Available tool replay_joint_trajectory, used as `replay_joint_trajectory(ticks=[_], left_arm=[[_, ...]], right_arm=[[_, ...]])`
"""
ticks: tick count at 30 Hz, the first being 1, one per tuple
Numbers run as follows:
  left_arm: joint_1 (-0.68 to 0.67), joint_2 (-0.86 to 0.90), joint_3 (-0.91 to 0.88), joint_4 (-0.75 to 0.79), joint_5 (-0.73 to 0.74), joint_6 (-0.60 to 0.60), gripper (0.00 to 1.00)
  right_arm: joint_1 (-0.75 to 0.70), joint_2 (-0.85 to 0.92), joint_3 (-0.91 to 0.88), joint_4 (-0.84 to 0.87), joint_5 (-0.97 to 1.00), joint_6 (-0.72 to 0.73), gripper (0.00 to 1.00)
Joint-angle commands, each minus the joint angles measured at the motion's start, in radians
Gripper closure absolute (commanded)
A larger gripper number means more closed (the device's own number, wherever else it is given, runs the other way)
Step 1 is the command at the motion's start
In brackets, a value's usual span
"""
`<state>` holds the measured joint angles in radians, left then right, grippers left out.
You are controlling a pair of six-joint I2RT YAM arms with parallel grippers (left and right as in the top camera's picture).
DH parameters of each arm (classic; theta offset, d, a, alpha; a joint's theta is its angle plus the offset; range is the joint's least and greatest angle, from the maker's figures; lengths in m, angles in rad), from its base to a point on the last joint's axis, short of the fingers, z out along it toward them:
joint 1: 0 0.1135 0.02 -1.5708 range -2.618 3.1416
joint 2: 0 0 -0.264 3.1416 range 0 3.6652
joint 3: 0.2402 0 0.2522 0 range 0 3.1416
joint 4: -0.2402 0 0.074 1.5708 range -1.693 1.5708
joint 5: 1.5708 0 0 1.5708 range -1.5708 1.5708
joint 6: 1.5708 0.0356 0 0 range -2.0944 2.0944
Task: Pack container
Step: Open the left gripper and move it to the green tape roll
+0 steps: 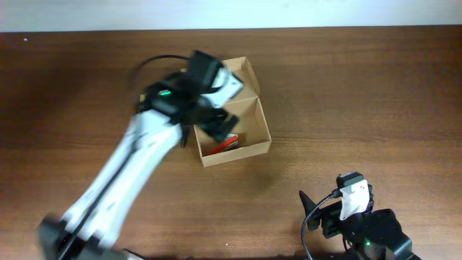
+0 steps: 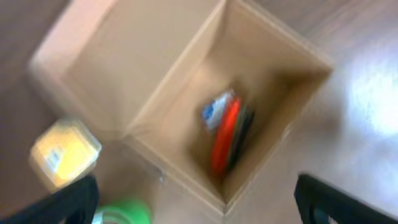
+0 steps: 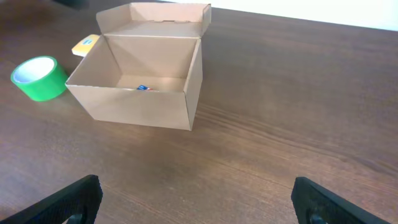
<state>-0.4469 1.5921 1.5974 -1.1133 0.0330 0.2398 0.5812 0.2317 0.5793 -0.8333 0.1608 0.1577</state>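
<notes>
Overhead: the box (image 1: 234, 155) sits left of centre, lid folded back, with the left gripper (image 1: 216, 126) over it. Left wrist: fingers (image 2: 74, 199) spread wide, empty, above an orange item (image 2: 224, 137) inside. Right wrist: the right gripper (image 3: 199, 199) is released and empty, well apart from the box, with green tape (image 3: 38, 78) beside the box.

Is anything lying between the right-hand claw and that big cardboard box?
No. The right wrist view shows only bare brown wooden table between the open right gripper and the tan cardboard box with its flap lid up; the overhead view agrees.
</notes>
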Motion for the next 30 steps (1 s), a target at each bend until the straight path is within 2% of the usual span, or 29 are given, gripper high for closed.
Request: replay_joint_trajectory(ticks=[1, 4, 8, 11, 19, 26, 30], left_arm=[[0.086, -0.090, 0.006, -0.114, -0.026, -0.053, 0.00], [0.165, -0.142, -0.020, -0.203, -0.034, -0.056, 0.00], [0.256, -0.204, -0.149, -0.187, -0.029, -0.075, 0.01], [0.293, -0.249, -0.298, -0.105, -0.029, -0.074, 0.00], [0.295, -0.249, -0.560, 0.127, -0.038, -0.074, 0.00], [0.308, -0.190, -0.629, 0.239, -0.152, -0.074, 0.00], [0.329, -0.132, -0.632, 0.268, -0.154, -0.074, 0.00]], right_arm=[[-0.004, -0.008, -0.003, 0.003, 0.016, 0.008, 0.01], [-0.004, -0.008, -0.003, 0.003, 0.016, 0.008, 0.01], [-0.004, -0.008, -0.003, 0.002, 0.016, 0.008, 0.01], [-0.004, -0.008, -0.003, 0.003, 0.016, 0.008, 0.01], [-0.004, -0.008, -0.003, 0.002, 0.016, 0.008, 0.01], [-0.004, -0.008, -0.003, 0.003, 0.016, 0.008, 0.01], [-0.004, -0.008, -0.003, 0.003, 0.016, 0.008, 0.01]])
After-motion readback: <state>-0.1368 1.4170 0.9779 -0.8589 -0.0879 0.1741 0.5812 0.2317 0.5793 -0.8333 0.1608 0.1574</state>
